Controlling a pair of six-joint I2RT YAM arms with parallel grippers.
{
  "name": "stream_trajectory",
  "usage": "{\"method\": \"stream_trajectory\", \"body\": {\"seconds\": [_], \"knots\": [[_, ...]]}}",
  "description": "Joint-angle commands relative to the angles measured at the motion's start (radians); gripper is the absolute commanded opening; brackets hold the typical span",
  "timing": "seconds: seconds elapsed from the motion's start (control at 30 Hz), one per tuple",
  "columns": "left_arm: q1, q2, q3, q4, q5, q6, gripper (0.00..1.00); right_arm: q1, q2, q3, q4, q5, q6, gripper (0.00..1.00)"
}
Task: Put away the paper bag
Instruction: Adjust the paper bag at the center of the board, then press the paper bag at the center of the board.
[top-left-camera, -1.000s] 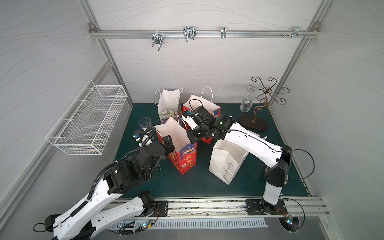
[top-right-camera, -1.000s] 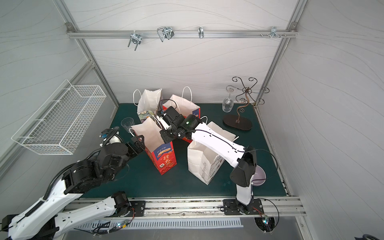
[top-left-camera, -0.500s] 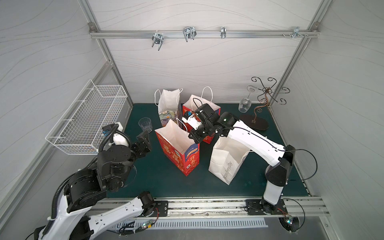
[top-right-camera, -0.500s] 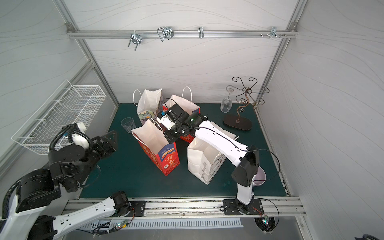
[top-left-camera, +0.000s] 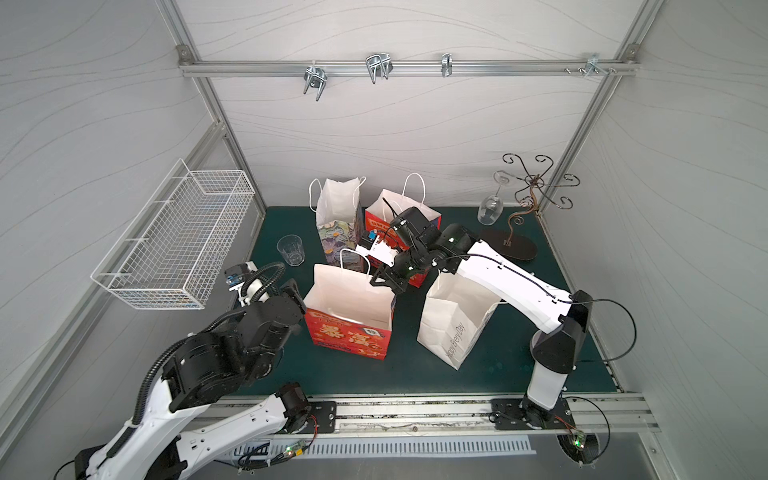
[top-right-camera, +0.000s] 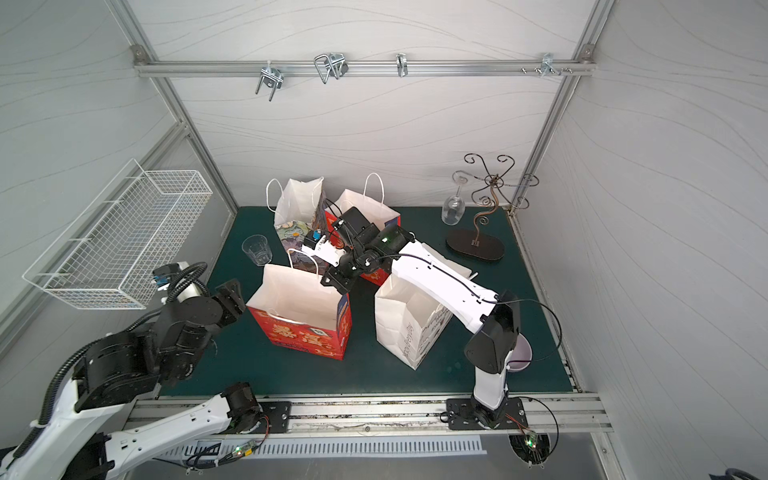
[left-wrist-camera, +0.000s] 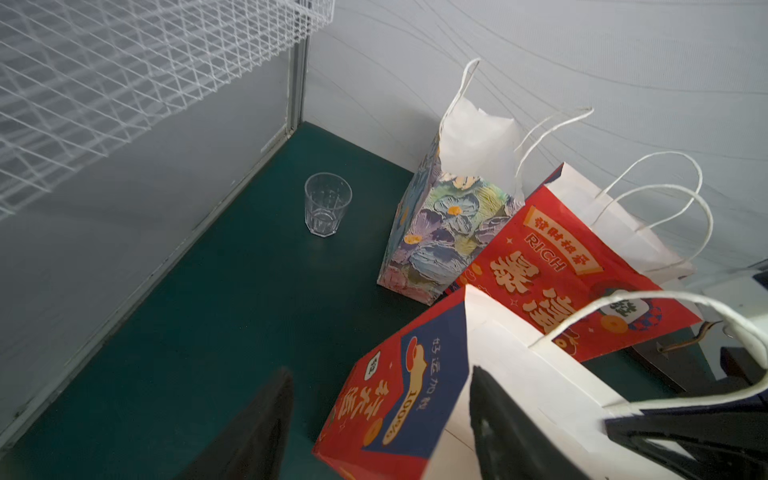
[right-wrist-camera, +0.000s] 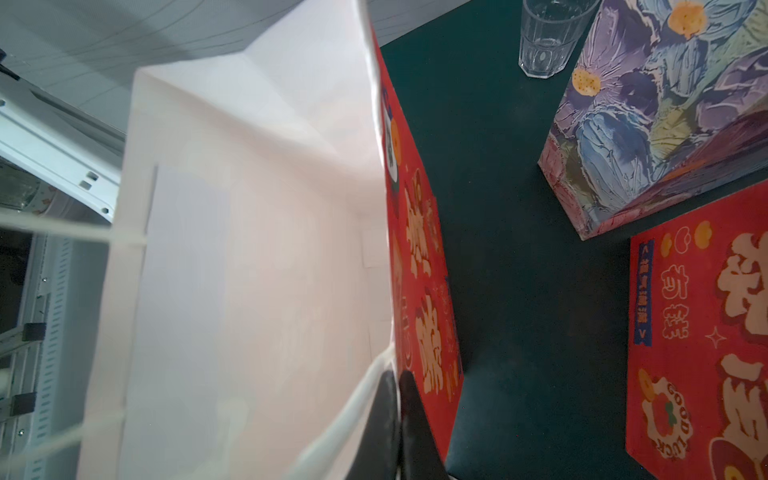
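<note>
A red paper bag (top-left-camera: 349, 334) with a white inside and white cord handles stands open at mid-table in both top views (top-right-camera: 305, 334). My right gripper (top-left-camera: 384, 284) is shut on its far right rim. In the right wrist view the black fingertips (right-wrist-camera: 395, 380) pinch the bag's wall (right-wrist-camera: 257, 249) between the white inside and the red outside. My left gripper (top-left-camera: 296, 297) is open at the bag's left side. In the left wrist view the left gripper (left-wrist-camera: 374, 424) straddles the bag's corner (left-wrist-camera: 415, 395), one finger (left-wrist-camera: 498, 415) over the white inside and the other outside.
A floral bag (top-left-camera: 337, 226) and a second red bag (top-left-camera: 401, 214) stand behind, and a white bag (top-left-camera: 453, 328) to the right. A glass tumbler (top-left-camera: 291, 249) is at back left. A wine glass (top-left-camera: 490, 208) hangs on a rack (top-left-camera: 528, 195). A wire basket (top-left-camera: 174, 245) hangs on the left wall, and hooks (top-left-camera: 378, 68) hang on the rail.
The red bag has turned, its printed face now toward the front. My left arm swung out to the left, then came back to the bag's left side, its jaws narrower.
</note>
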Motion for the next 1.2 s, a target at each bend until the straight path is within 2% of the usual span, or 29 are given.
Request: {"method": "stream_trajectory", "body": {"seconds": [0.0, 0.07, 0.13, 0.2, 0.3, 0.37, 0.53, 0.7, 0.83, 1.03, 1.17], "knots": [[0.106, 0.011, -0.037, 0.116, 0.188, -0.009, 0.68, -0.009, 0.005, 0.029, -0.005, 0.047, -0.04, 0.18], [0.177, 0.015, -0.063, 0.15, 0.292, -0.006, 0.67, -0.008, 0.0, 0.038, -0.006, 0.049, -0.034, 0.28], [0.204, 0.016, -0.081, 0.173, 0.338, 0.003, 0.68, -0.007, -0.011, 0.041, -0.001, 0.041, -0.02, 0.31], [0.215, 0.03, -0.085, 0.173, 0.352, 0.018, 0.68, -0.002, -0.024, 0.037, 0.01, 0.038, -0.012, 0.35], [0.241, 0.052, -0.08, 0.166, 0.377, 0.042, 0.67, 0.004, -0.043, 0.05, 0.003, 0.063, 0.003, 0.5], [0.259, 0.061, -0.079, 0.165, 0.396, 0.052, 0.67, 0.004, -0.071, 0.073, -0.011, 0.078, 0.026, 0.57], [0.27, 0.071, -0.068, 0.154, 0.402, 0.093, 0.66, 0.019, -0.216, 0.033, -0.026, 0.125, 0.059, 0.73], [0.295, 0.096, -0.045, 0.138, 0.409, 0.183, 0.63, 0.119, -0.405, -0.236, 0.022, 0.182, -0.026, 0.75], [0.379, 0.113, -0.024, 0.155, 0.491, 0.278, 0.62, 0.223, -0.525, -0.424, 0.09, 0.274, -0.064, 0.77], [0.511, 0.148, -0.027, 0.21, 0.704, 0.409, 0.61, 0.253, -0.551, -0.601, 0.227, 0.311, 0.011, 0.77], [0.559, 0.176, -0.024, 0.224, 0.787, 0.459, 0.58, 0.256, -0.527, -0.673, 0.364, 0.329, 0.073, 0.76]]}}
